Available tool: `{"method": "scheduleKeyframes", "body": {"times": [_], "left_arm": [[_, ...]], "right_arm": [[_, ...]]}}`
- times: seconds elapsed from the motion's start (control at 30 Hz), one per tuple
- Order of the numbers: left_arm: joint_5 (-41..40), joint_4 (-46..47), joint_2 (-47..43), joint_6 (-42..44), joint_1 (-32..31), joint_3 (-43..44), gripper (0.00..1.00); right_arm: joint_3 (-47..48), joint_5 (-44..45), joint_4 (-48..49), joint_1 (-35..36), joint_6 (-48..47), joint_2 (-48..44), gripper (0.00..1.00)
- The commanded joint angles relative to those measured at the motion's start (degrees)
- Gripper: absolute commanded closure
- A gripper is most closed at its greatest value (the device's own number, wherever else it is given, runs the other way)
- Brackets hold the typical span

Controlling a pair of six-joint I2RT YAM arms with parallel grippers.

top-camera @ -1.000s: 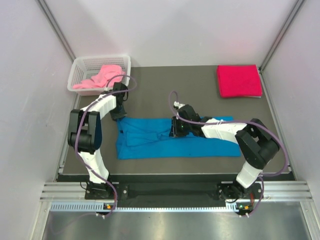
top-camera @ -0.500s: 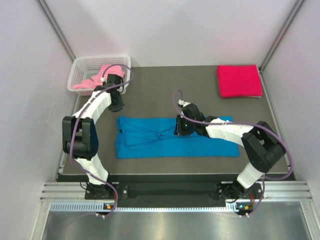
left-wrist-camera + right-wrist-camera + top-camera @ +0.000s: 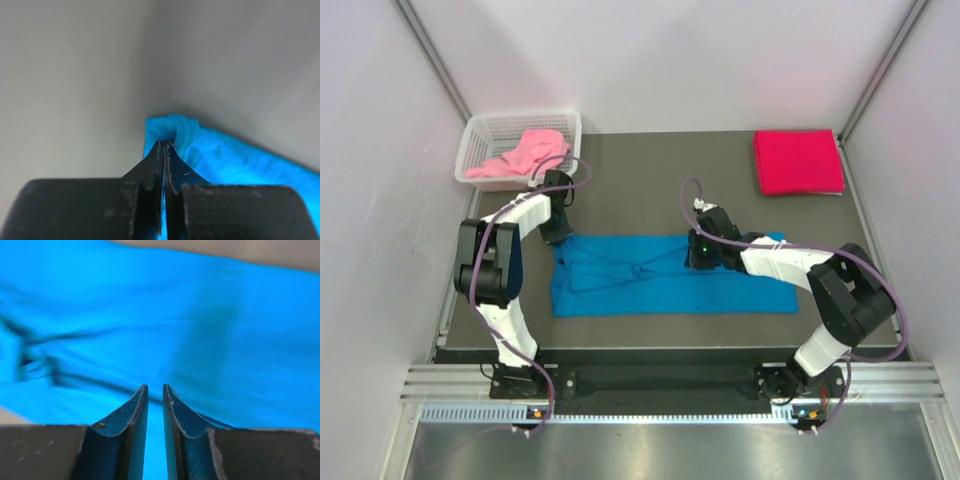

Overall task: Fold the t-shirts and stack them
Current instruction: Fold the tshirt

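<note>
At the near edge of the table (image 3: 630, 180), a metal rail (image 3: 670, 385) carries both arm bases, the left arm (image 3: 500, 300) rising from its left end and the right arm (image 3: 830, 310) from its right end. The table top is a dark grey mat, shut in by pale walls (image 3: 670, 60) on three sides.

Just beyond the bases the blue t-shirt (image 3: 660, 285) lies folded into a long strip, running left to right across the near half of the table. The left gripper (image 3: 556, 232) sits at the shirt's far left corner. The right gripper (image 3: 697, 258) is over the middle of the shirt's far edge.

At the far right corner lies the red t-shirt (image 3: 798, 162), folded into a neat square. At the far left corner stands a white mesh basket (image 3: 520, 117) with the pink t-shirt (image 3: 520, 155) crumpled inside it.

The overhead view hides both sets of jaws; the wrist cameras show them. The left gripper (image 3: 164, 142) is clamped on a bunched fold of the blue t-shirt (image 3: 225, 155), its fingers pressed together on the cloth. The right gripper (image 3: 155, 387) points down at the blue t-shirt (image 3: 200, 315), jaws a narrow slit apart; whether the tips touch the cloth cannot be told. Dark fold lines show blurred at the left of that view.
</note>
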Motion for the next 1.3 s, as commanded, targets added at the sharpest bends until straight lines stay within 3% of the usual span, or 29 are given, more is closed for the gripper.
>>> {"method": "scheduleKeyframes", "body": {"times": [0.0, 0.3, 0.7, 0.87, 1.0, 1.07, 1.27], "left_arm": [[-3.7, 2.3, 1.7, -1.3, 0.2, -0.3, 1.0], [-5.8, 2.4, 2.7, -1.5, 0.2, 0.5, 1.0], [-5.1, -1.5, 2.2, -0.5, 0.1, 6.6, 1.0], [-1.5, -1.9, -4.1, 1.7, -0.3, 9.6, 0.99], [10.3, -0.5, -7.1, 2.6, -0.3, 8.7, 0.89], [11.0, 0.2, -8.4, 2.5, -0.3, 6.8, 0.79], [14.4, 2.0, -8.4, 2.7, 3.7, 2.2, 0.74]], "right_arm": [[-1.6, 6.8, -2.8, -1.9, -0.5, -2.5, 0.82], [-8.0, 16.4, -7.8, -4.8, 2.2, -6.6, 0.87], [-5.0, 18.3, -14.1, -6.1, 3.4, -11.3, 0.88], [-3.0, 17.7, -16.0, -12.3, 2.2, -14.9, 0.86], [-1.2, 16.3, -15.4, -16.9, -0.4, -13.5, 0.87], [-0.5, 13.7, -14.5, -19.5, -1.9, -12.9, 0.85], [3.5, 5.0, -15.8, -29.9, -8.1, -9.2, 0.73]]}}
